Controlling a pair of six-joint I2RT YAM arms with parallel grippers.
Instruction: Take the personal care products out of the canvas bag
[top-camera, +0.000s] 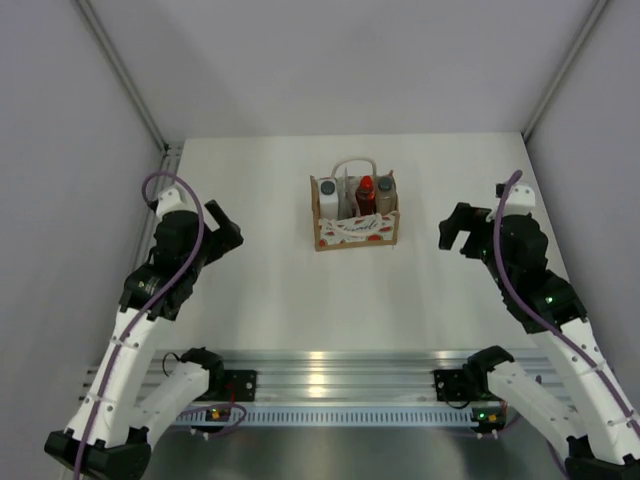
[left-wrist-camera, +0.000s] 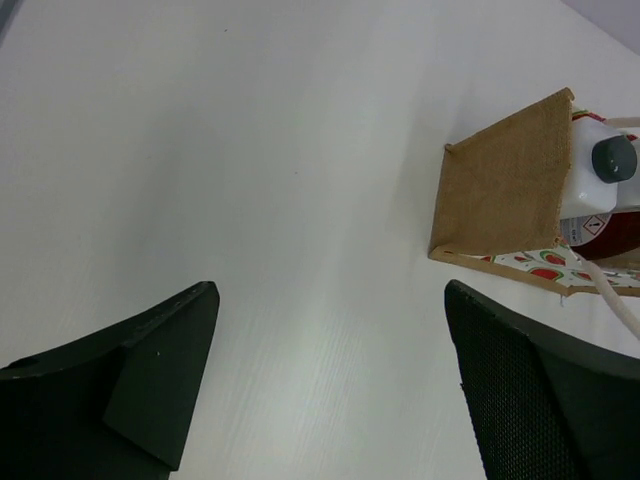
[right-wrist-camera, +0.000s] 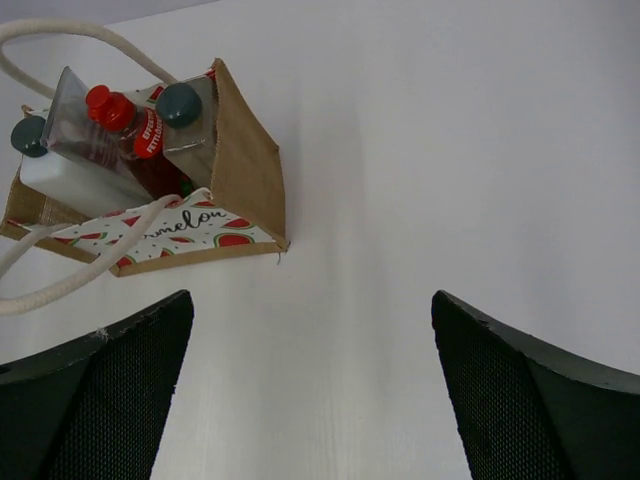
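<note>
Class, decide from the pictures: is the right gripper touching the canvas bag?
Apart. The top external view shows bare table between the right gripper and the canvas bag; the right wrist view shows the same gap.

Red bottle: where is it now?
The red bottle stands inside the canvas bag mid-table in the top view, grey-capped bottle on its right.

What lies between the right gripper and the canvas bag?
Nothing; only bare table separates the right gripper from the canvas bag, clearest in the top view.
</note>
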